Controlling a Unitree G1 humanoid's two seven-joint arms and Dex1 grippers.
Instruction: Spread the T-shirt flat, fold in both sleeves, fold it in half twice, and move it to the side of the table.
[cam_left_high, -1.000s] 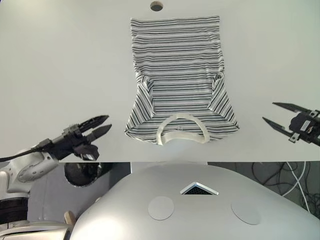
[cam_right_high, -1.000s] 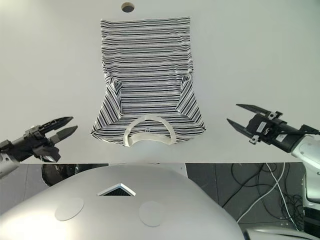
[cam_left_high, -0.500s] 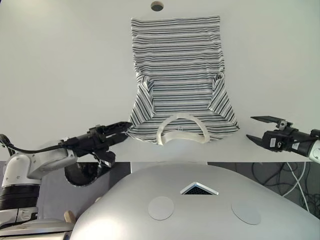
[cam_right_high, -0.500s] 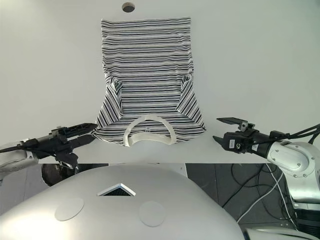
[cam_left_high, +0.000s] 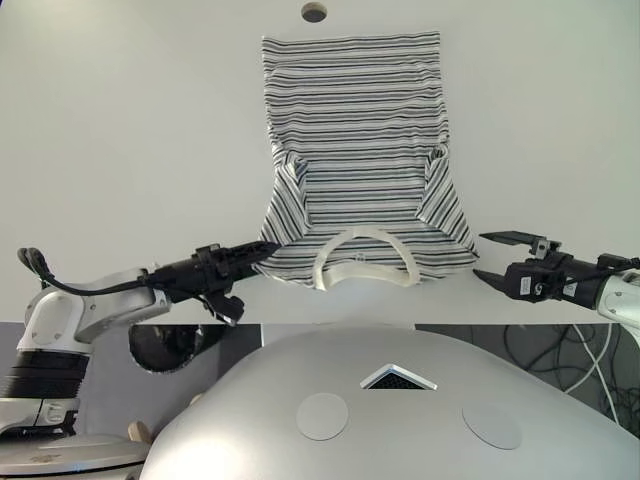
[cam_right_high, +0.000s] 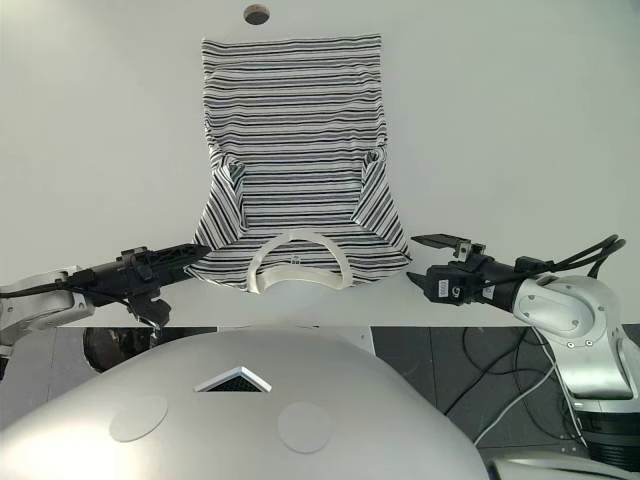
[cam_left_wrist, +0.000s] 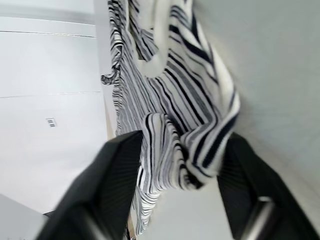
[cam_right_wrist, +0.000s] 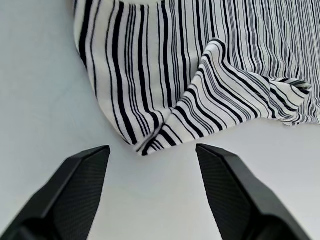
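Two grippers sit at the near edge of the table (cam_left_high: 130, 130), one at each shoulder of the T-shirt (cam_left_high: 355, 150). Your left gripper (cam_left_high: 250, 252) is at the near left corner. The wrist view shows its fingers (cam_left_wrist: 117, 165) apart, with the bunched corner of cloth between them, so it straddles the fabric but does not look clamped on it. Your right gripper (cam_left_high: 487, 256) is just beside the near right corner, with its fingers (cam_right_wrist: 82, 170) spread wide and the striped corner lying just ahead of the gap, not touched.

Just past the grippers, the collar (cam_left_high: 362, 258) faces you and lies flat. Farther in, the left sleeve (cam_left_high: 290, 195) and the right sleeve (cam_left_high: 440, 190) are each turned in over the body, with small puckers at their inner ends. Beyond them the body runs smooth and straight to the hem (cam_left_high: 350, 40) at the far end, just short of the round hole (cam_left_high: 313, 12) in the table.

By that layout, spreading and both sleeve folds look done. Neither halving fold shows, since the shirt lies at full length in the middle of the table. What is left for you is to pinch both near corners, carry them to the hem for the first fold, fold once more, then slide the bundle to the side.
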